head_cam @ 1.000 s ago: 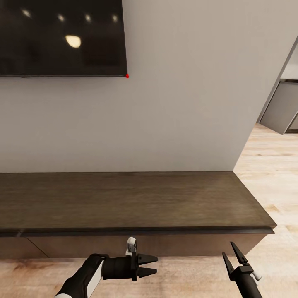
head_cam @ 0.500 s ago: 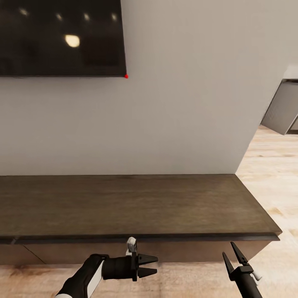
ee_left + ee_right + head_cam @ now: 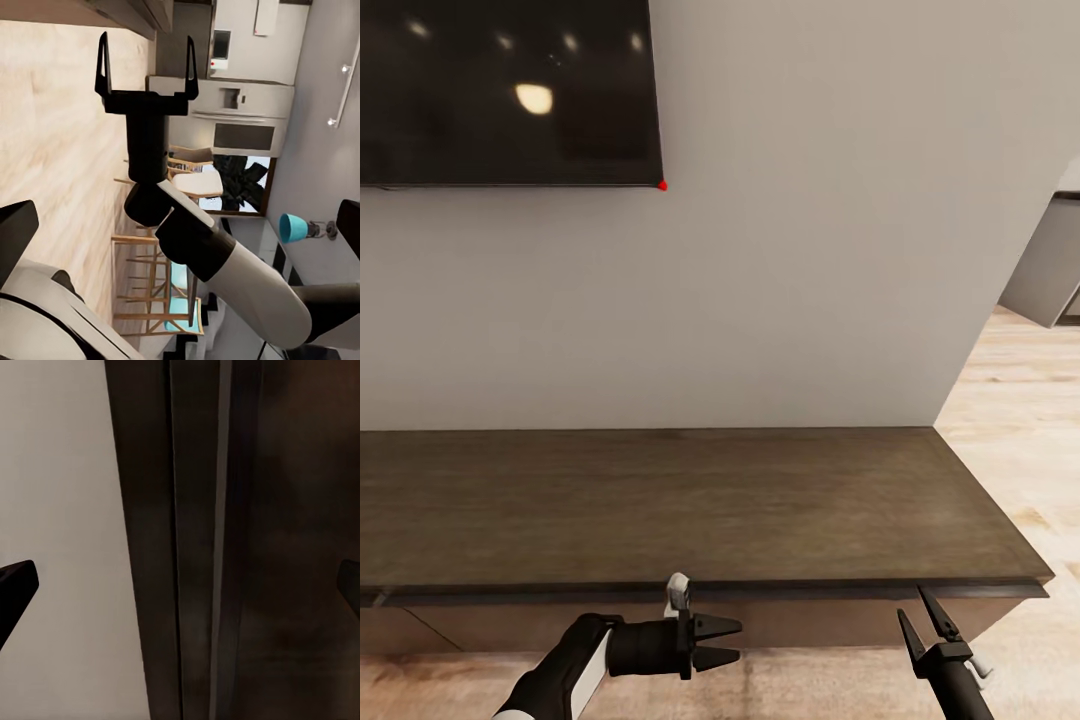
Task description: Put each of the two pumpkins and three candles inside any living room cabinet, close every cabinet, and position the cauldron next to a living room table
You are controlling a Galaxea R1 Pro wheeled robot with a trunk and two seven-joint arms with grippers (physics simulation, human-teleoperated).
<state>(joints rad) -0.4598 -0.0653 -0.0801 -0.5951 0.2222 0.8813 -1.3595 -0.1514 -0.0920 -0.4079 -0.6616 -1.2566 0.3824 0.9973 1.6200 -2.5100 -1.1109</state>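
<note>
Cabinet (image 3: 690, 500) spans lower frame w/ fronts shut, TV (image 3: 510, 90) upper left. Left gripper (image 3: 725, 643) and right gripper (image 3: 920, 610) at bottom, fingers open, empty.

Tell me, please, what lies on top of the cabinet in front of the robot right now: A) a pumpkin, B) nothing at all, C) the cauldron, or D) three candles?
B: in the head view the cabinet top is bare brown wood from end to end, and both grippers, left and right, are open and hold nothing.
</note>
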